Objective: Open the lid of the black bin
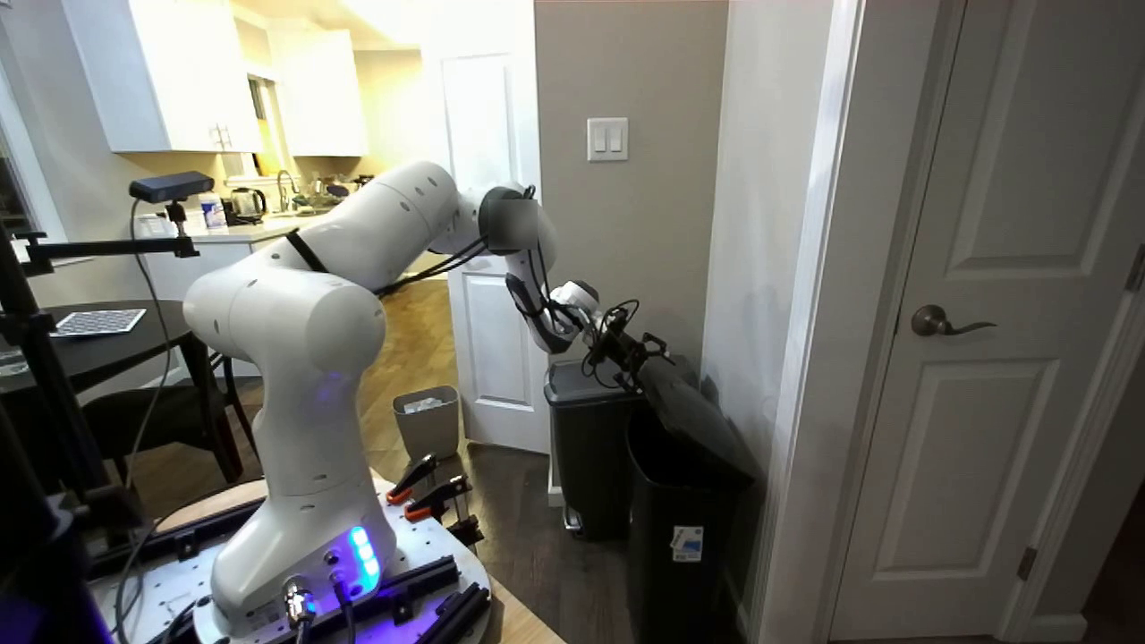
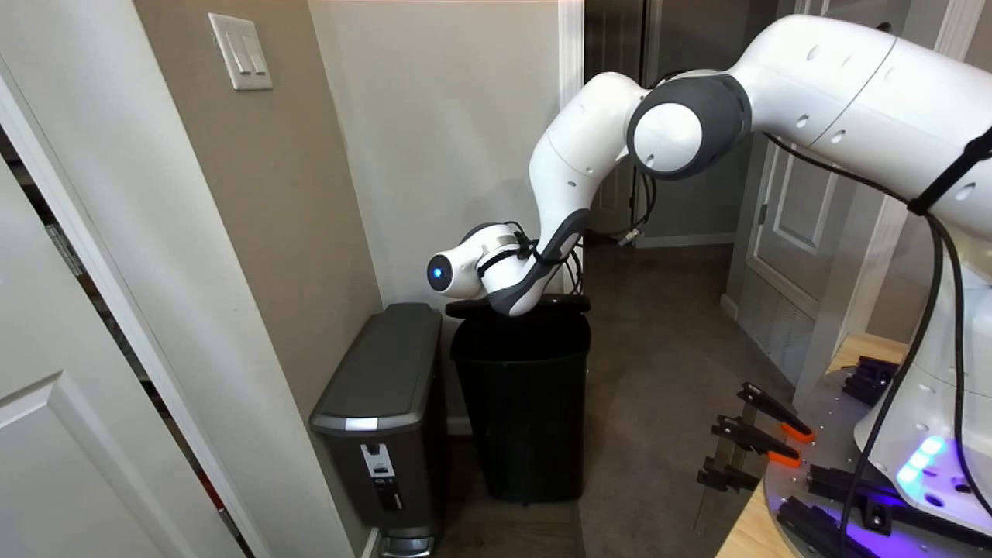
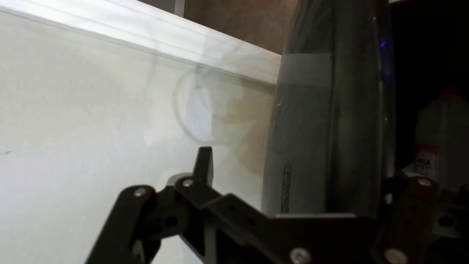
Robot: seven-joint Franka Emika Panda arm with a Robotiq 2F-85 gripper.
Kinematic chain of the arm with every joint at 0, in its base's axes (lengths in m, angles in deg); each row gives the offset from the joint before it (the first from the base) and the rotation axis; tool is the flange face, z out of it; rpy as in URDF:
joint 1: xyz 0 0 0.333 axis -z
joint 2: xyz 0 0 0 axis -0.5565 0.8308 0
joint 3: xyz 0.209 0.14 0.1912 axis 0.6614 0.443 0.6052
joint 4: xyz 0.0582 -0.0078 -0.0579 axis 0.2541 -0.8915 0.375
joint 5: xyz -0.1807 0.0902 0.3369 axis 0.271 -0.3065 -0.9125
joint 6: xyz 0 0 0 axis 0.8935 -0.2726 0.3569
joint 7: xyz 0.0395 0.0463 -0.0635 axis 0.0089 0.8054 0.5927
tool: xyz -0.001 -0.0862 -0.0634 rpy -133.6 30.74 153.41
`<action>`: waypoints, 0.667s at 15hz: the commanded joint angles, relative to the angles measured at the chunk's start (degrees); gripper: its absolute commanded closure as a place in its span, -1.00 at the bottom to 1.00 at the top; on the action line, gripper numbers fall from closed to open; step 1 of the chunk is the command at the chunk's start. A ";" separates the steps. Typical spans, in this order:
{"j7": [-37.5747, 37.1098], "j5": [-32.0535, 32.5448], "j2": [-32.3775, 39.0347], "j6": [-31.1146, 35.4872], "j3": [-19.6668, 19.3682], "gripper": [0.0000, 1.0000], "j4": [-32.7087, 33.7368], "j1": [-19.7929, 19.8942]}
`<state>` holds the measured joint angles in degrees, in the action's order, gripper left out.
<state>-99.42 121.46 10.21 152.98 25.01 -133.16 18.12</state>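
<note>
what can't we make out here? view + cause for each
Gripper, seen in the wrist view: hidden behind the robot's wrist in an exterior view.
Lid: far end cut off by the wrist view's top edge.
Black bin: base cut off by the bottom edge in an exterior view; interior lost in shadow in both exterior views.
Label: print too small to read in an exterior view.
Jug: outline partly lost in shadow, wrist view.

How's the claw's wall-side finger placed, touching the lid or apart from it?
Apart. In the wrist view, pale wall shows between that finger and the lid.
</note>
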 commanded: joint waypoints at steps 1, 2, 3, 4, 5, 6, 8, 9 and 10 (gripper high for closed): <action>-0.34 -0.91 -3.18 0.74 0.49 -1.00 -1.45 1.62; -0.10 -1.21 -3.82 1.01 0.67 -1.00 -1.47 2.09; 0.11 -1.50 -4.66 1.36 0.81 -1.00 -1.56 2.59; 0.58 -2.11 -5.60 2.05 1.15 -1.00 -1.69 3.31; 0.95 -2.87 -6.53 2.84 1.45 -1.00 -1.84 4.03; 1.29 -3.65 -7.38 3.74 1.79 -1.00 -1.90 4.80; 1.74 -5.88 -9.20 6.50 2.50 -1.00 -2.18 6.74; 1.91 -7.24 -10.16 8.10 2.66 -1.00 -2.44 7.72; 1.68 -8.52 -11.27 9.49 2.58 -1.00 -2.95 8.58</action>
<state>-99.31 116.61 3.62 158.21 26.43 -132.48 23.58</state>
